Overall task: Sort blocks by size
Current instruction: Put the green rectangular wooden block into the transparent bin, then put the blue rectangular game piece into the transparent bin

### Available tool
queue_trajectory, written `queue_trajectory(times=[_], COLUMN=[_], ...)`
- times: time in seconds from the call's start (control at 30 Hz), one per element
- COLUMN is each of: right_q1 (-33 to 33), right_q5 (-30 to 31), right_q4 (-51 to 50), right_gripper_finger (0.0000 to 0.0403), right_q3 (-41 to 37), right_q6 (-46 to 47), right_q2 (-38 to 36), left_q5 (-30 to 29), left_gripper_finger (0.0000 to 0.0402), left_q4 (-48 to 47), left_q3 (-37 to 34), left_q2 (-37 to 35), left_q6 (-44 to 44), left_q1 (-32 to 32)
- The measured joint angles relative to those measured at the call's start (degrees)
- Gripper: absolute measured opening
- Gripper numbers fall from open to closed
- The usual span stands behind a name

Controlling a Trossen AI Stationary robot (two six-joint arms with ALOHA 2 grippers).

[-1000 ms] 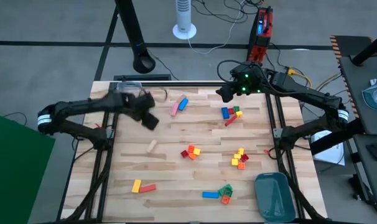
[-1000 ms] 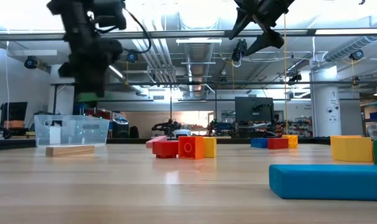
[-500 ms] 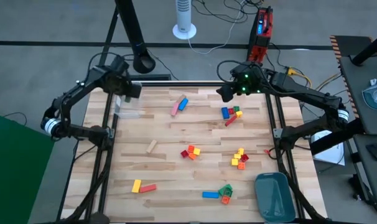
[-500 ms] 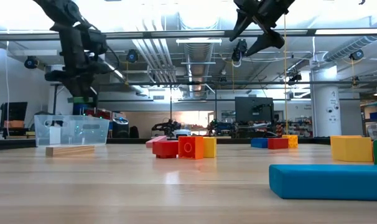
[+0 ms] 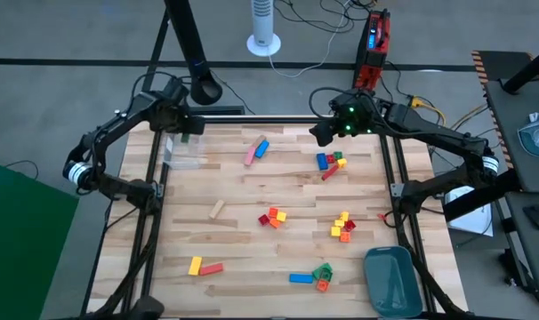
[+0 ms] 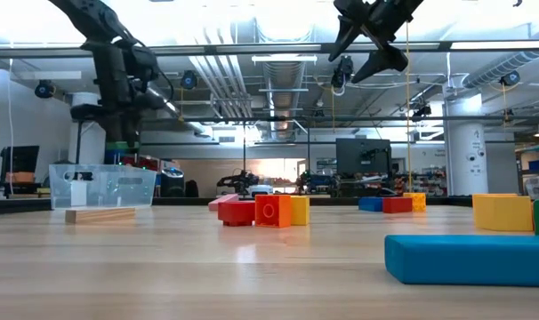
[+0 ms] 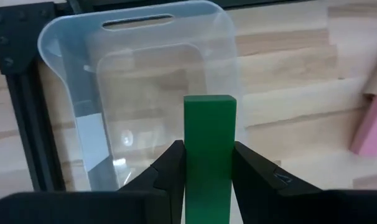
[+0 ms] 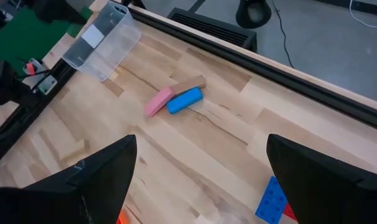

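My left gripper point(image 7: 209, 149) is shut on a long green block point(image 7: 209, 121) and hangs above the clear plastic box point(image 7: 132, 68), which stands at the table's far left corner point(image 5: 182, 153). My right gripper point(image 8: 201, 143) is open and empty, raised over the far right part of the table point(image 5: 321, 133). Loose blocks lie on the table. A pink bar and a blue bar point(image 5: 256, 149) lie at the far middle. A blue, red and green cluster point(image 5: 330, 162) lies near my right gripper. A red, orange and yellow cluster point(image 5: 271, 217) lies at the centre. My left gripper pinches the green block by its two long sides point(image 7: 209, 168) between its two fingers. The block lies along the fingers and its free end sticks out past the fingertips. The fingers point down from above. The block is lifted clear, over the box's open top.
A grey-blue tray point(image 5: 392, 280) lies at the near right corner. More blocks lie at the right point(image 5: 342, 226), near middle point(image 5: 312, 277) and near left point(image 5: 203, 266). A plain wooden block point(image 5: 217, 210) lies left of centre. Black frame rails run along the table's edges.
My left gripper has gone from over the table's left-middle toward the far left corner, carrying the green block, and now hangs over the clear box. It stays shut on the block. My right arm has kept still.
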Motion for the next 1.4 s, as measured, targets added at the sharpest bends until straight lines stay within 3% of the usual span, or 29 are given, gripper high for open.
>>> queue_trajectory(times=[0.17,0.47,0.8,1.07,1.4], right_q1=[0.00,0.00,-0.02,0.00,-0.81], right_q5=[0.00,0.00,0.00,-0.20,-4.09], right_q4=[-0.01,-0.02,-0.02,0.16,-6.28], right_gripper_finger=[0.0350,0.0350,0.0350,0.0350,0.0350], right_q3=[-0.21,-0.37,-0.37,-0.48,1.35], right_q6=[-0.31,-0.50,0.43,4.41,12.85], right_q2=[0.05,0.15,0.15,1.00,9.16], left_q5=[-1.92,-4.05,-4.41,-4.31,-1.87], left_gripper_finger=[0.0097,0.0150,0.0159,0.0160,0.0160], left_q4=[-0.05,-0.34,-2.73,-4.38,-4.19], left_q3=[0.84,3.55,9.26,12.42,12.20], left_q2=[2.64,6.59,6.00,0.11,-4.47], left_q6=[-1.58,-1.42,1.62,1.57,-4.89], left_q1=[0.00,0.00,-2.80,-14.91,-31.57])
